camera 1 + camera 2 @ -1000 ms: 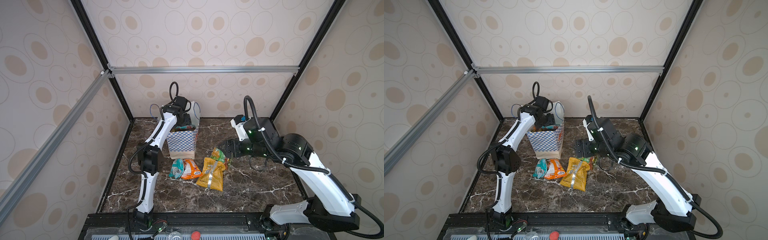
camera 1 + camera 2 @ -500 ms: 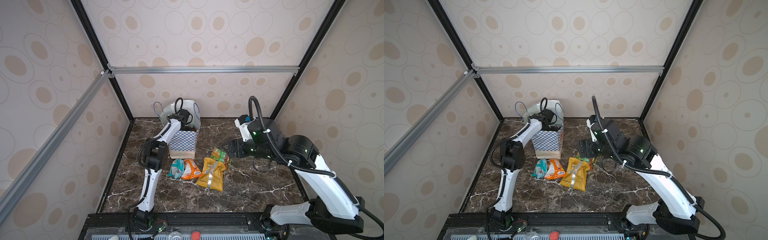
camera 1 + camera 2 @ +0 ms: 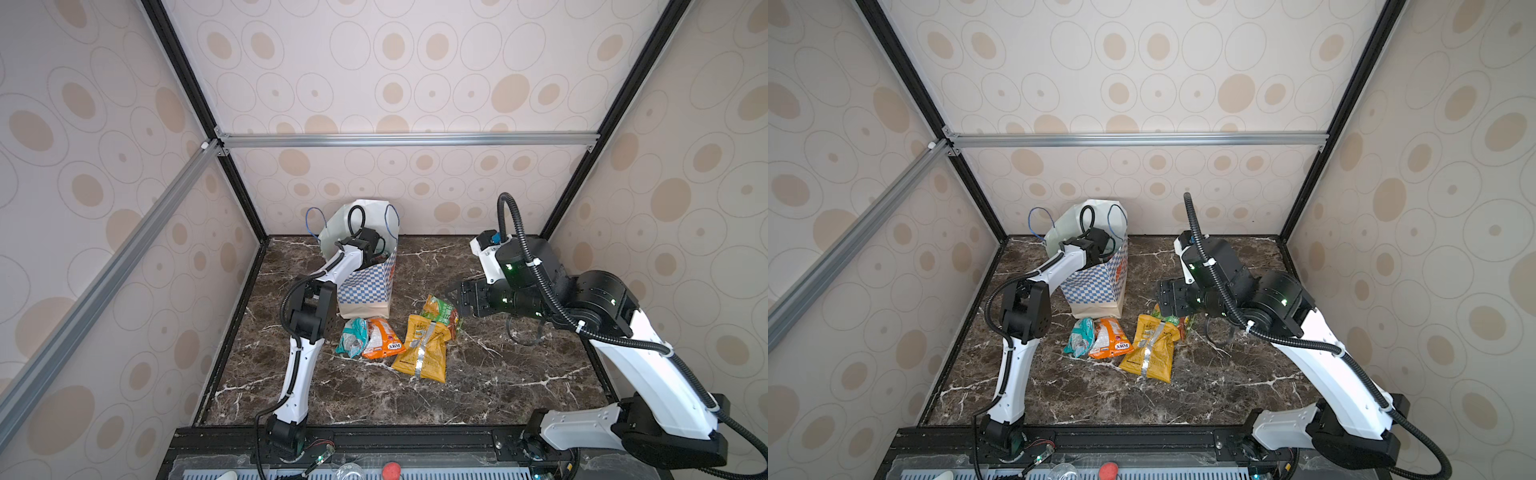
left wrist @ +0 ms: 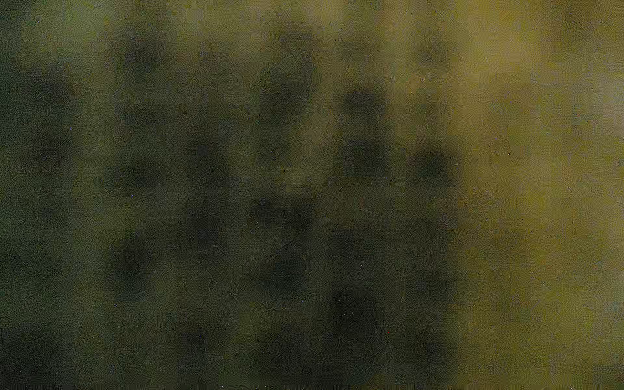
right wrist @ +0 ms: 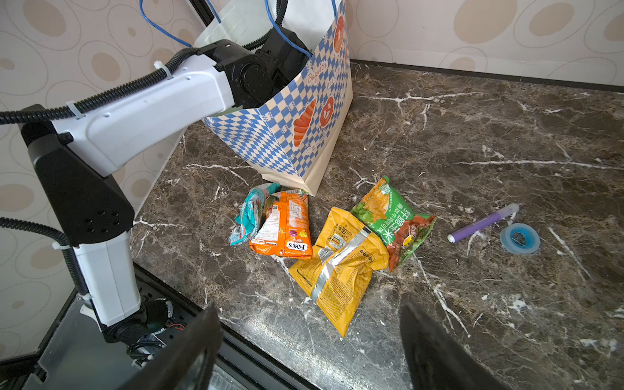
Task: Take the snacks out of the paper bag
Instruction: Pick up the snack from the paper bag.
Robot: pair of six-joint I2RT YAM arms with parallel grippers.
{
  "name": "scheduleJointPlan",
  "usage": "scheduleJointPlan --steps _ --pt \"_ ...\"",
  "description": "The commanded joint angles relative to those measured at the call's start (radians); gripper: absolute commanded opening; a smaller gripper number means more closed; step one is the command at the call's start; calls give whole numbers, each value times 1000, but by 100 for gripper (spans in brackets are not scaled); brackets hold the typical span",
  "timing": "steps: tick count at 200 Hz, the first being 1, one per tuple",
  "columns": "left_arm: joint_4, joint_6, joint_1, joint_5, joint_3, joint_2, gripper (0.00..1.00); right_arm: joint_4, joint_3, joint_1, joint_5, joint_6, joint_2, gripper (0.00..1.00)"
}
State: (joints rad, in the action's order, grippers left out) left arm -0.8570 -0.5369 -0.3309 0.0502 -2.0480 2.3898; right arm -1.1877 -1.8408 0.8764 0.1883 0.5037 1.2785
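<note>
The paper bag (image 3: 365, 286) (image 3: 1096, 286) (image 5: 287, 128) stands upright at the back left of the table, with its blue-and-white checkered band facing forward. My left arm's wrist (image 3: 368, 245) reaches down into its mouth; the left gripper is hidden inside, and the left wrist view is only a dark blur. Several snacks lie on the table in front of the bag: a teal packet (image 3: 352, 336) (image 5: 251, 212), an orange one (image 3: 381, 337) (image 5: 287, 223), a yellow one (image 3: 424, 353) (image 5: 341, 266) and a green one (image 3: 441, 313) (image 5: 391, 219). My right gripper (image 5: 310, 344) (image 3: 453, 296) hovers open and empty just right of the green packet.
A purple pen-like stick (image 5: 483, 223) and a small blue tape roll (image 5: 520, 238) lie right of the packets, under my right arm. The black front rail (image 3: 374, 436) bounds the marble table. Patterned walls close the back and both sides.
My left wrist has gone down from above the bag into its mouth, and the bag's top now stands taller around it. My right gripper has drawn back a little to the right.
</note>
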Motion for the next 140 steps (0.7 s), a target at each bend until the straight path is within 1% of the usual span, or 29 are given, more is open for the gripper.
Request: scheduleJointPlan --steps 1,33,62,99,125,140 --pt "-21 31 8 15 76 77 72 -23 -12 8 11 0 -13 87" --pt "-14 38 7 20 84 54 51 -20 -13 8 10 2 -10 87" --pt "-46 54 7 29 23 56 32 -14 -18 8 -1 5 -1 86" --pt "-92 67 7 28 -62 46 10 0 -20 8 -12 4 8 86" --pt "-129 71 8 22 -137 35 0 0 -23 8 -20 3 16 86" --pt "-153 69 8 18 -183 31 0 3 -19 8 -22 7 16 86"
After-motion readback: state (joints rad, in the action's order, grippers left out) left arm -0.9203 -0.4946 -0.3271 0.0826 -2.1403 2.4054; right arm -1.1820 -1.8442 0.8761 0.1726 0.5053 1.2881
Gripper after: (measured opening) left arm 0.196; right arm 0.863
